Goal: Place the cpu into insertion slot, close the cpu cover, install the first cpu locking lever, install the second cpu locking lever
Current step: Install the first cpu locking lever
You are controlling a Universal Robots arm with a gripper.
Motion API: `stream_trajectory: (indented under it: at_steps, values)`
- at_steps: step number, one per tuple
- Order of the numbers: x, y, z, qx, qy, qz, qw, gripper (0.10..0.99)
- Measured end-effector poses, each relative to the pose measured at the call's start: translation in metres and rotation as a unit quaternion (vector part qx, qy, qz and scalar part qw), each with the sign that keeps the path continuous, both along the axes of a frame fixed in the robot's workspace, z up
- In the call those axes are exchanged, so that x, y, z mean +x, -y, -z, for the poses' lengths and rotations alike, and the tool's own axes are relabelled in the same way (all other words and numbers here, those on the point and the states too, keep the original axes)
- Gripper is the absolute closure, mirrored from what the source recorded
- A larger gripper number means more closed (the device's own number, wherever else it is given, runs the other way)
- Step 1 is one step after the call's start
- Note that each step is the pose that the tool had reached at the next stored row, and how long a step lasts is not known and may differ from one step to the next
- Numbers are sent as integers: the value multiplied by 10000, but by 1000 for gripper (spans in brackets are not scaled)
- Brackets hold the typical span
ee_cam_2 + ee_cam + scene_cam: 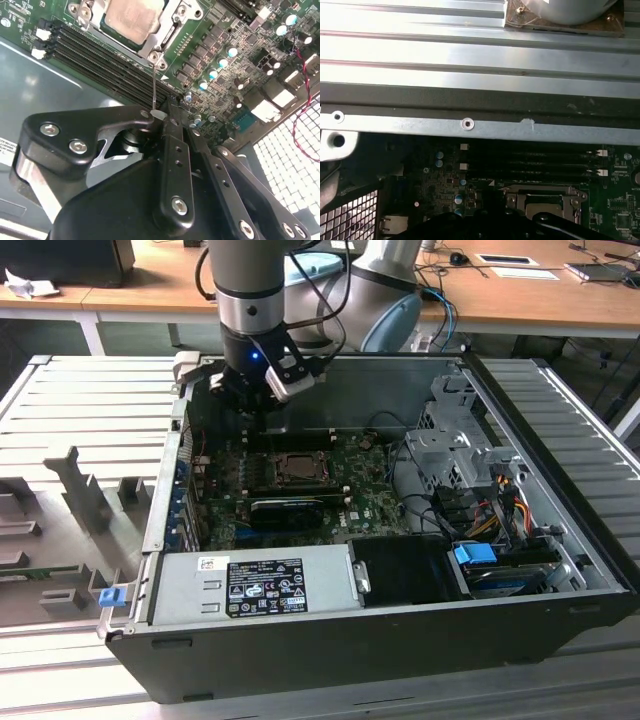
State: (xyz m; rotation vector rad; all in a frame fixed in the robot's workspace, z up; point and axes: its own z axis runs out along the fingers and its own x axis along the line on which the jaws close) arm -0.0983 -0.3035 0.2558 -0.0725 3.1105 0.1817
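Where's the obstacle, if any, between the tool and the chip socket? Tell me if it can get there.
Probably yes. The tool hangs just beside the socket over open board; a thin lever wire stands between them.

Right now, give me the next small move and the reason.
Probably press the locking lever down toward the board a little. The cpu already sits under the closed cpu cover, while the lever stands raised off the socket corner, its tip apparently resting beside the gripper fingers.
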Motion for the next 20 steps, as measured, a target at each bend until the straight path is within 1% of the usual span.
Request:
stream_trajectory:
  at_steps: [4,8,11,20]
  values:
    - [13,0,0,1,0,0,10000,980]
    - [67,0,0,2,0,0,10000,980]
    - [78,0,0,2,0,0,10000,980]
    - [158,0,8,2,0,0,10000,980]
